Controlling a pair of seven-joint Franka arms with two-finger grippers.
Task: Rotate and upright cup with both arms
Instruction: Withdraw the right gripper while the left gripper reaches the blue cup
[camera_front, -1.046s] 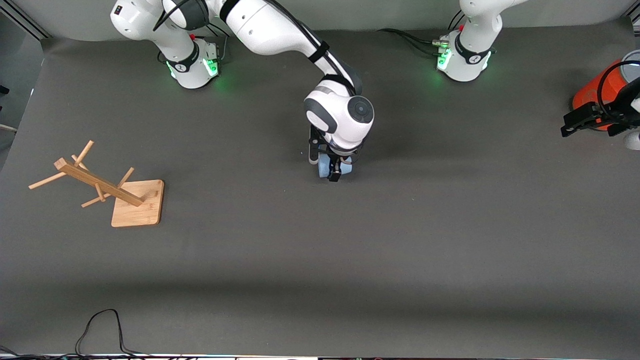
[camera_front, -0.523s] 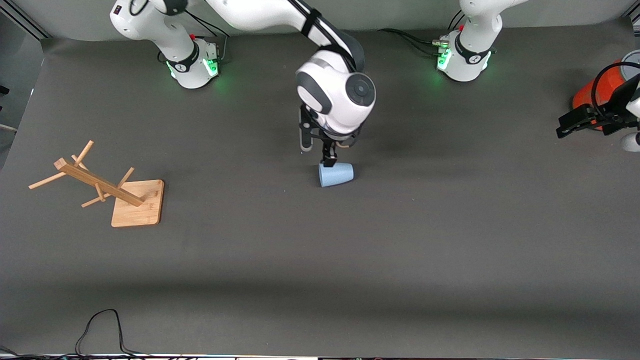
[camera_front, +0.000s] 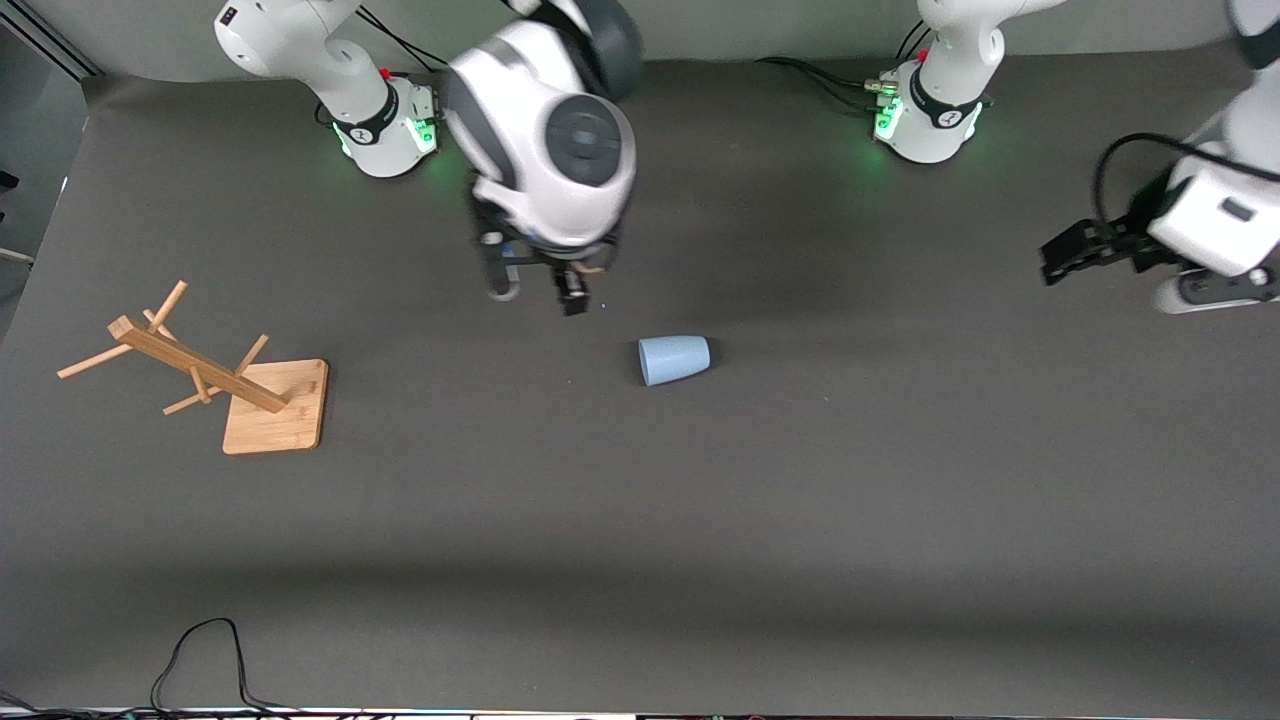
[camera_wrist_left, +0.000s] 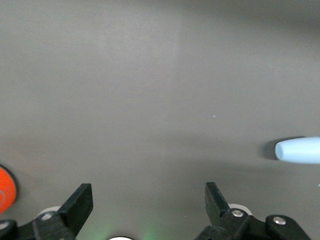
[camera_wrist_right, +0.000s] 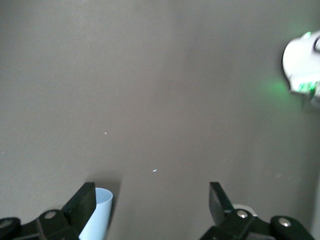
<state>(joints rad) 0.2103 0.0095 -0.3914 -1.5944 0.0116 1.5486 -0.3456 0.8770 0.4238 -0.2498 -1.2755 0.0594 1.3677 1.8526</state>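
Observation:
The pale-blue cup (camera_front: 674, 359) lies on its side on the grey mat, mid-table, with its wider mouth toward the right arm's end. My right gripper (camera_front: 535, 295) hangs open and empty above the mat, beside the cup toward the right arm's end and not touching it. In the right wrist view the cup (camera_wrist_right: 97, 215) shows just past one finger of the open right gripper (camera_wrist_right: 151, 197). My left gripper (camera_front: 1050, 262) is open and empty over the left arm's end of the table. The left wrist view has the cup (camera_wrist_left: 300, 150) far off from the left gripper (camera_wrist_left: 147, 197).
A wooden peg rack (camera_front: 195, 365) leans over on its square base (camera_front: 275, 405) at the right arm's end. A black cable (camera_front: 200, 650) loops at the table edge nearest the front camera. An orange object (camera_wrist_left: 5, 189) peeks in at the edge of the left wrist view.
The right gripper has risen off the cup and swung toward the right arm's end, leaving the cup lying on the mat. The left gripper has moved inward from the table's end.

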